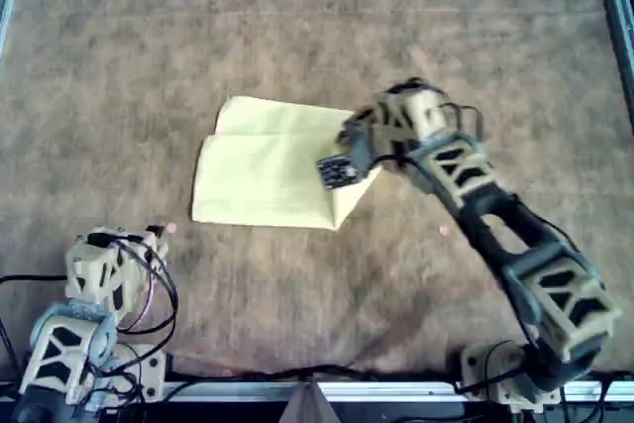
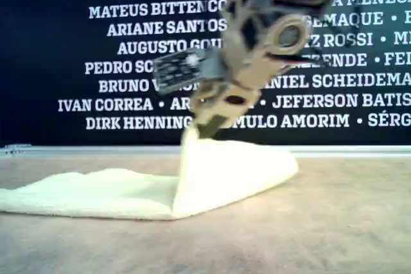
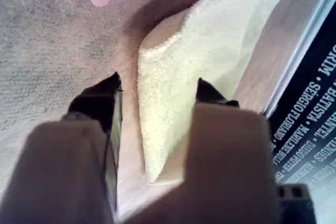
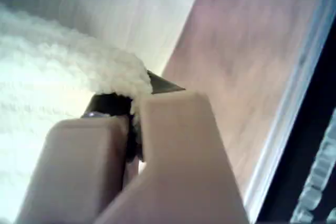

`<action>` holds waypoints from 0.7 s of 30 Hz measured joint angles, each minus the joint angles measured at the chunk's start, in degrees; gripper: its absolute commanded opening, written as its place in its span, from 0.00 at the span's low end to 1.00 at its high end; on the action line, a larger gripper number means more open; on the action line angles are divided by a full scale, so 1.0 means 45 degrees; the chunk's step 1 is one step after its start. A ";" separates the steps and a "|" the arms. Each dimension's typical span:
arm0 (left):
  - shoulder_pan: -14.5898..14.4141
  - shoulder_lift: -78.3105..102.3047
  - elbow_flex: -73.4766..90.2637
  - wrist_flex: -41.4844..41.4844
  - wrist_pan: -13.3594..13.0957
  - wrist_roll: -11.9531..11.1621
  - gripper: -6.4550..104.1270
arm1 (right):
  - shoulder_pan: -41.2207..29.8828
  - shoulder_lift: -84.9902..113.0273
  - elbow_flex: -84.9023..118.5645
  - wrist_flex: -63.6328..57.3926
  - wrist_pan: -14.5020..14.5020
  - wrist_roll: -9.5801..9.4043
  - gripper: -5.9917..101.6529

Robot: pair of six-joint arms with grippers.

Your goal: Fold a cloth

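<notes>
The right arm (image 1: 495, 225) reaches from the desk's near edge, at the overhead view's lower right corner, diagonally toward the middle. Its wrist is bent downward. The right gripper (image 4: 139, 95) has its fingers pinched tight on a raised corner of the cloth (image 1: 267, 170), held above the surface. The left arm (image 1: 84, 314) sits folded low by the overhead view's lower left corner. The left gripper (image 3: 157, 90) hangs just above the desk with fingers (image 3: 102, 100) spread apart, gripping nothing.

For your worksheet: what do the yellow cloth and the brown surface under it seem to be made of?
The cloth: probably terry-like fabric, matte, with a nubbly looped pile where the right pincer pinches it. The mat: seemingly felt, with a mottled, fibrous, dull face.
</notes>
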 measured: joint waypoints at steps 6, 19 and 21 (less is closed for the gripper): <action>0.0000 0.0000 0.0000 0.0000 0.0000 0.0000 0.52 | 0.1211 -0.2207 -0.3574 0.0000 0.0000 0.0000 0.06; 0.0000 0.0000 0.0000 0.0000 0.0000 0.0000 0.52 | 0.3809 -0.5234 -0.8125 0.0000 0.0000 0.0000 0.06; 0.0000 0.0000 0.0000 0.0000 0.0000 0.0000 0.52 | 0.4258 -0.5625 -0.8320 0.0000 0.0000 -0.0020 0.06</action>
